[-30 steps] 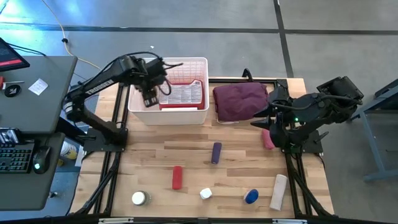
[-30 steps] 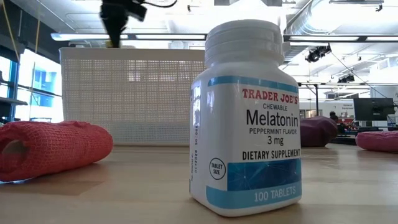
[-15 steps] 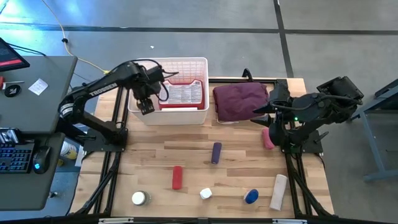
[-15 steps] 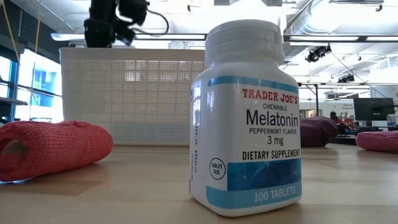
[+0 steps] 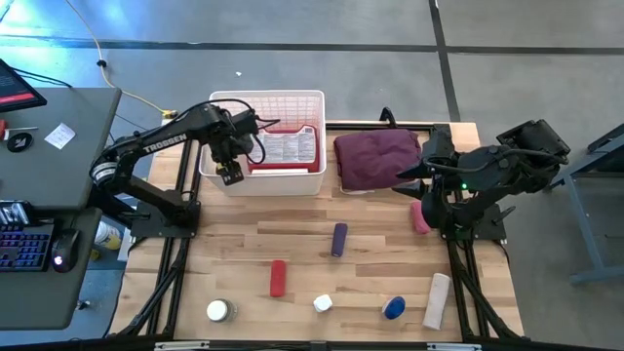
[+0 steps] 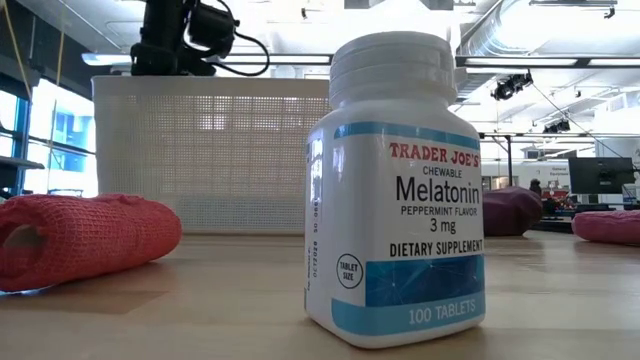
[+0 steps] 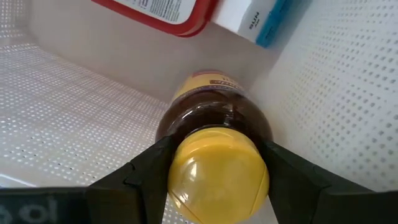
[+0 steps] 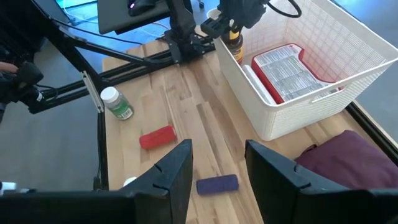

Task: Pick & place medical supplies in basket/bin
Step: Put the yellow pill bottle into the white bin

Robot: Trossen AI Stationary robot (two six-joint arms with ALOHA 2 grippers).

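My left gripper [image 5: 230,168] is down inside the white lattice basket [image 5: 314,180], at its near-left corner, shut on a brown bottle with a yellow cap [image 7: 214,134]. The flat red first-aid case [image 5: 289,146] and a blue-white box [image 7: 261,18] lie in the basket. On the table lie a purple roll [image 5: 338,239], a red roll [image 5: 278,277], a pink roll [image 5: 420,216], a white roll [image 5: 437,299], a white bottle [image 5: 219,310], a small white bottle [image 5: 323,303] and a blue-capped item [image 5: 394,308]. My right gripper [image 8: 217,168] waits partly open by the maroon cloth. My left gripper pinches the brown bottle by its yellow cap [image 7: 217,171], one finger [image 7: 146,174] on each side. The fingers come from above, pointing down into the basket. The bottle hangs upright below them beside the basket's wall; whether its base touches the basket floor I cannot tell.
A maroon cloth bundle [image 5: 377,158] lies right of the basket at the far edge. In the low view a melatonin bottle [image 6: 395,190] stands close to the camera, with the red roll [image 6: 85,238] to its left. Bare wood lies between basket and rolls.
My left gripper, still shut on the brown bottle, has moved from above the basket's left side toward its near-left corner and gone down inside the basket walls. The right arm has kept still.
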